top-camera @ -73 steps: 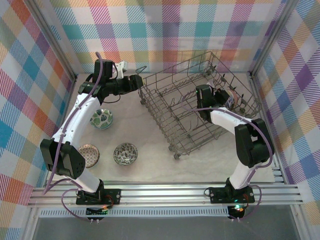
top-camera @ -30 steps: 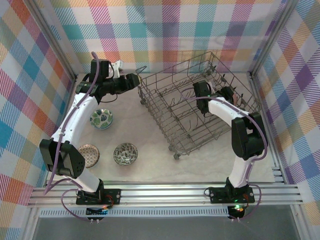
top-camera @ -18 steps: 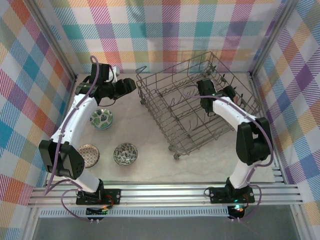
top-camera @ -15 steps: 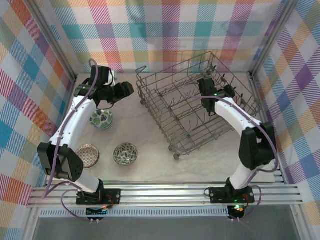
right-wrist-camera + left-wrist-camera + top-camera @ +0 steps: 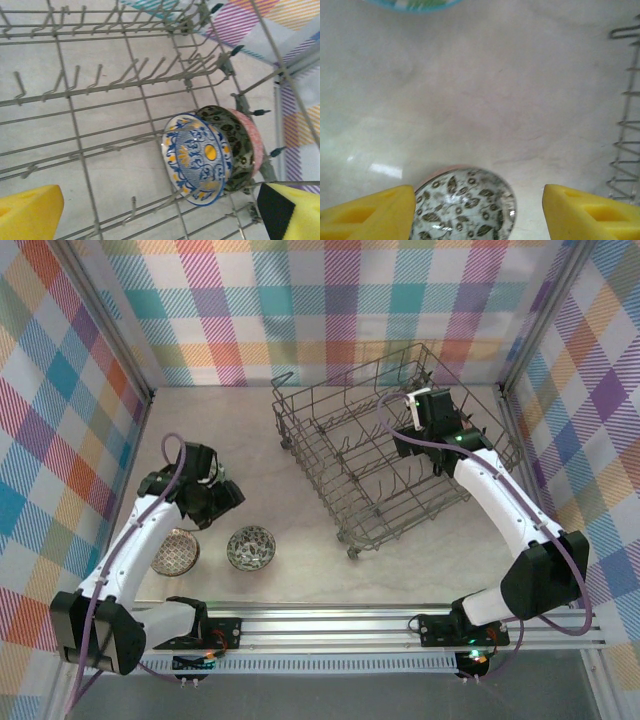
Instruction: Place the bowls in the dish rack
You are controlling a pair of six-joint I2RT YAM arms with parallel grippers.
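The dish rack (image 5: 340,455) stands at the back right of the table. Three bowls stand on edge together between its tines: a blue-white one with yellow (image 5: 197,160) in front, a dark green leafy one (image 5: 236,142) behind it, and a red-orange one (image 5: 256,145) last. My right gripper (image 5: 160,215) hangs open above the rack (image 5: 418,430), apart from them. A grey leaf-patterned bowl (image 5: 462,205) (image 5: 250,547) lies on the table. My left gripper (image 5: 480,215) (image 5: 222,502) is open over it, its left fingertip (image 5: 367,212) beside the rim. A tan-brown bowl (image 5: 175,552) lies to the left.
The rim of a green-blue bowl (image 5: 410,3) shows at the top of the left wrist view. The rack's wires (image 5: 625,125) stand to the right of the left gripper. Plaid walls close in the table on three sides.
The left arm swung from the back of the table down to the near-left bowls. The right gripper opened wide and drew back from the bowls in the rack.
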